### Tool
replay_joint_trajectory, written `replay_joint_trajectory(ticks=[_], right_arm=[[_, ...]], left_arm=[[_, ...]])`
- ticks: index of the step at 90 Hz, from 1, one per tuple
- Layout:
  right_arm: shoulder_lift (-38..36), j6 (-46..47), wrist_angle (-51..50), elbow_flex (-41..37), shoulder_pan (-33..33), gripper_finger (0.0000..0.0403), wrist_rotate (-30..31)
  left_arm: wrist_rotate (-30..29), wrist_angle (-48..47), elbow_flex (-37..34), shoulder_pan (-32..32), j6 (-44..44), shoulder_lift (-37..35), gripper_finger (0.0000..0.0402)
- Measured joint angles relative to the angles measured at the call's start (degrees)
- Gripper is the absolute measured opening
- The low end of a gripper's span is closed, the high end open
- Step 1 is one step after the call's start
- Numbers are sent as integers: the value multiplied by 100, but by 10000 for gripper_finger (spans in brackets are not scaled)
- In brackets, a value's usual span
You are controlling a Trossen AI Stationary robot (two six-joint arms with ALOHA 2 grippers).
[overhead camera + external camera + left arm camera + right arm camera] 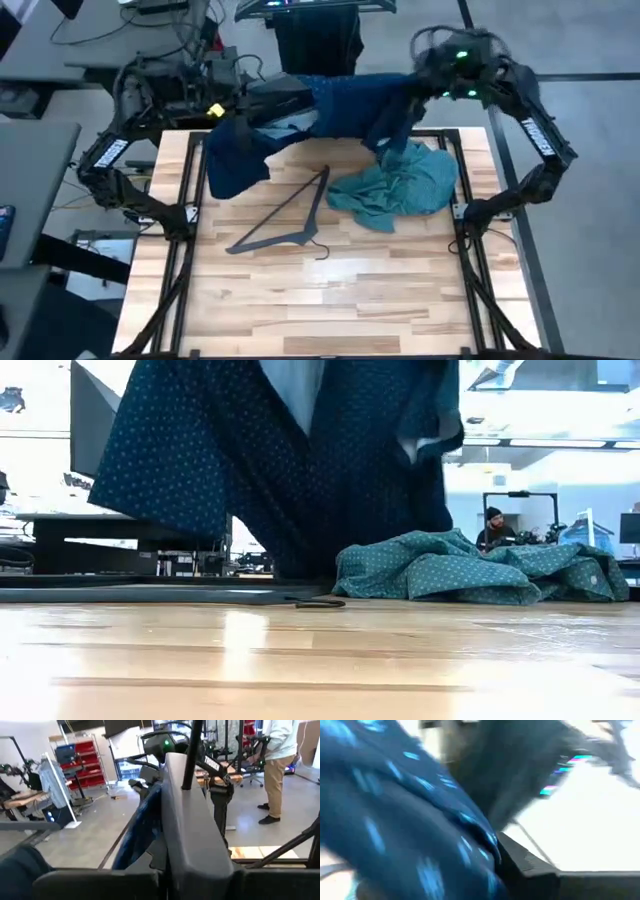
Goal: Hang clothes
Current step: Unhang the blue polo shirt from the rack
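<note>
The navy shirt with tiny white dots is stretched out in the air above the table's far edge, between my left gripper and my right gripper. In the low view its folds hang down close to the tabletop. The teal-green shirt lies crumpled on the table's right half. It shows as a low heap in the low view. The dark jeans hang from a rack behind the table. My left gripper holds a grey hanger with the navy shirt's left end on it from the table's left, raised off the table. In the left wrist view the navy cloth runs along the grey hanger, and the hanger hides where they meet. My right gripper holds the shirt's right end. The cloth fills the right wrist view and hides the fingers' hold. From there the shirt droops toward the teal-green heap.
A black hanger lies flat on the table's middle, its hook toward the near edge. Black frame rails run along both table sides. The near half of the wooden tabletop is bare. A person stands in the room beyond.
</note>
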Motion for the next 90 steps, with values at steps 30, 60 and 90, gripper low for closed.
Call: replay_joint_trajectory(ticks=[30,60,90], right_arm=[[-1180,196,852,9,-674,1,832],[-1438,452,1993,520,654,0,-235],[-1418,938,572,968,1311,0,-573]], left_arm=[[819,2956,10,-242,262,-289,14],[1326,3757,16,-210,-26,-108,15],[-469,852,28,-207,253,-163,15]])
